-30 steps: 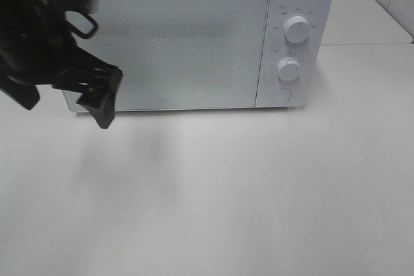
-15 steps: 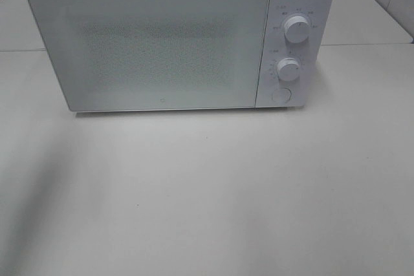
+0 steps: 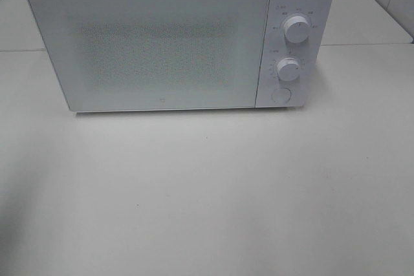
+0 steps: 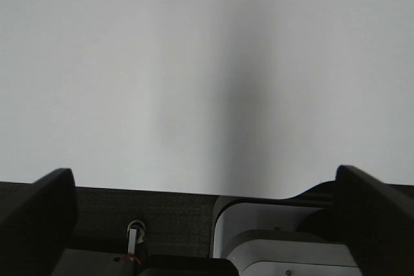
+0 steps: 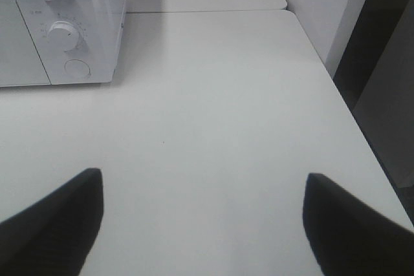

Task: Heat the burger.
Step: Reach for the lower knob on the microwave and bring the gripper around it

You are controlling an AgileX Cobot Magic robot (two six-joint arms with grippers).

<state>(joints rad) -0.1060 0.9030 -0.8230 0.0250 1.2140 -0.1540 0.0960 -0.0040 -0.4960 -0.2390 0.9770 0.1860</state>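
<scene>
Pale, matte worktop [image 3: 207, 192] fills the lower two thirds of the high view, giving smooth open room from the left edge to the right. Across the upper left and centre stands a white boxy microwave [image 3: 162, 43], its flat speckled door [image 3: 155, 50] shut. To the right of the door are an upper knob [image 3: 296, 29], a lower knob [image 3: 288, 69] and a round button [image 3: 280, 95]. Where the burger is cannot be told, as the door hides whatever lies behind it.

The left wrist view shows the left tool [image 4: 202, 172] released, its dark blunt fingers at the lower corners over a plain pale surface. Only the right wrist view shows the worktop's far-right edge, with a dark gap [image 5: 381, 63] beyond it. There the right tool [image 5: 204, 174] is spread wide, grasping nothing.
</scene>
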